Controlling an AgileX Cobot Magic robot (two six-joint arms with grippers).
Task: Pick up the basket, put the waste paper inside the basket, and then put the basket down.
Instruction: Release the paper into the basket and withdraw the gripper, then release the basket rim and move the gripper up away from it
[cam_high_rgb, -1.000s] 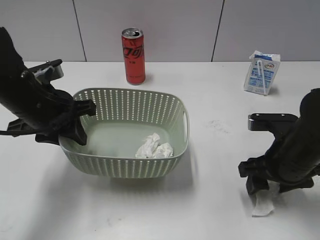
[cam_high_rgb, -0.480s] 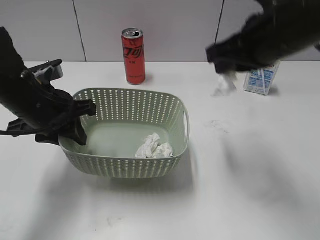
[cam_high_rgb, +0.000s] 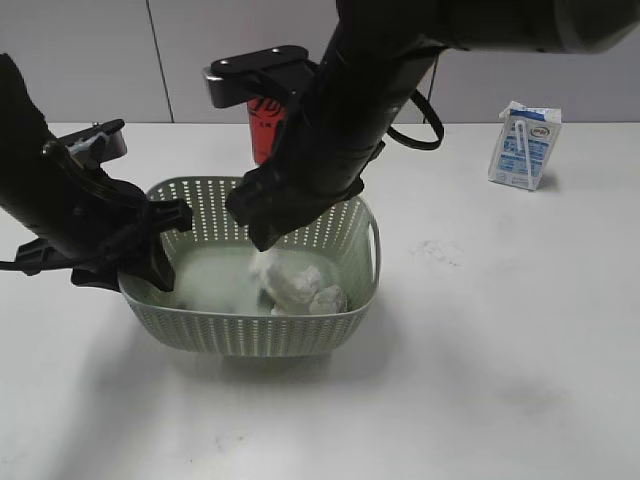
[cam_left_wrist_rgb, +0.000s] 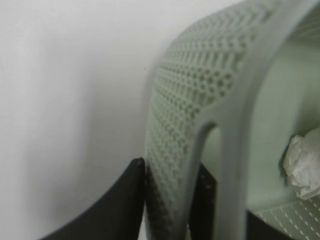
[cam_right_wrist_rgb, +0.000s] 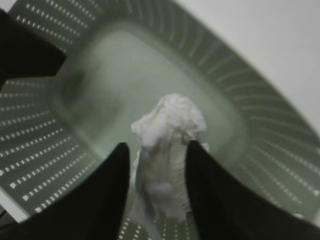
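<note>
The waste paper (cam_right_wrist_rgb: 167, 150) that matters now is the wad just let go by the right gripper's (cam_high_rgb: 262, 240) two dark fingers (cam_right_wrist_rgb: 107, 200), and it is dropping below that gripper, directly over the open floor of the basket (cam_high_rgb: 340, 225). That vertical line is what its landing turns on: judging from the right wrist view, letting go should drop the wad inside the walls, not across a rim. Its long axis runs roughly along the fingers, one end down; the blur makes it hard to say whether the tip already touches the basket floor.

Another crumpled white wad (cam_high_rgb: 305, 290) lies on the basket floor just below and to the side of the right gripper, toward the near wall.

The left gripper (cam_left_wrist_rgb: 167, 200) is clamped on the basket's wall at its left end, one finger outside the perforated side and one inside, close by the cut-out handle. Whether the basket is clear of the table, I cannot tell.

The basket is pale sage green, rectangular with rounded corners and slotted sides. The released wad is white, crinkled and elongated.
</note>
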